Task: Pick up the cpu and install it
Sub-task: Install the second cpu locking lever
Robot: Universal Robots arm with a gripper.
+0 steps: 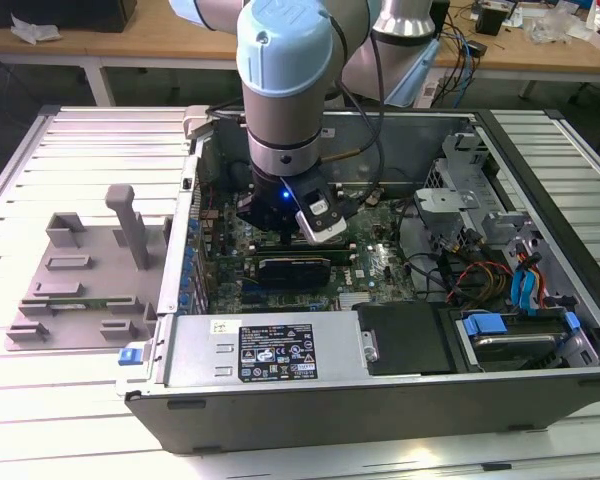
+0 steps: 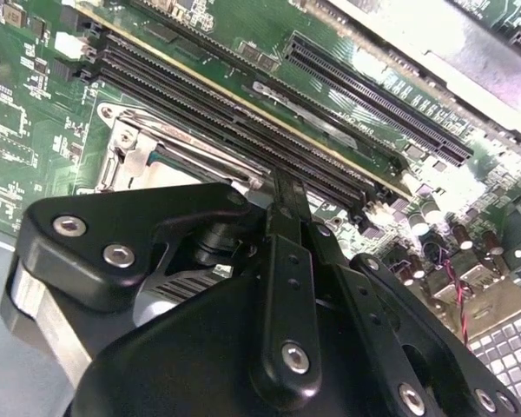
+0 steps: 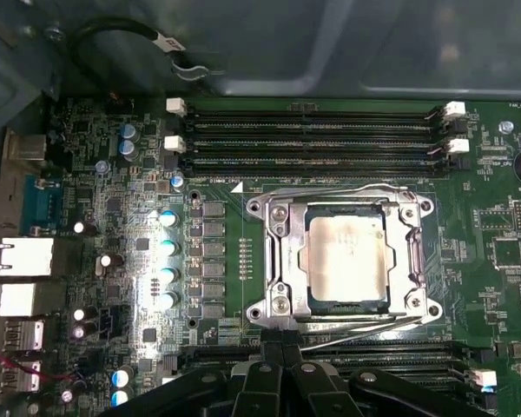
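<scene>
The cpu (image 3: pixel 346 258), a silver-grey square, lies flat inside the metal socket frame (image 3: pixel 278 261) on the green motherboard (image 3: pixel 95 174). In the first wrist view my gripper (image 3: pixel 282 337) is just outside the socket's edge, its two black fingers pressed together with nothing between them. In the second wrist view the gripper (image 2: pixel 284 187) is a large black body across the lower half, its closed fingertips over the memory slots, beside the socket frame (image 2: pixel 130 143). In the exterior view the gripper (image 1: pixel 283 238) hangs inside the open computer case (image 1: pixel 380 400), low over the board.
A grey plastic tray (image 1: pixel 80 285) with upright posts stands outside the case on the exterior view's left. Inside the case are the power supply (image 1: pixel 270 350), a drive cage (image 1: pixel 470 190), loose cables (image 1: pixel 470 275) and long memory slots (image 3: pixel 313 139) on two sides of the socket.
</scene>
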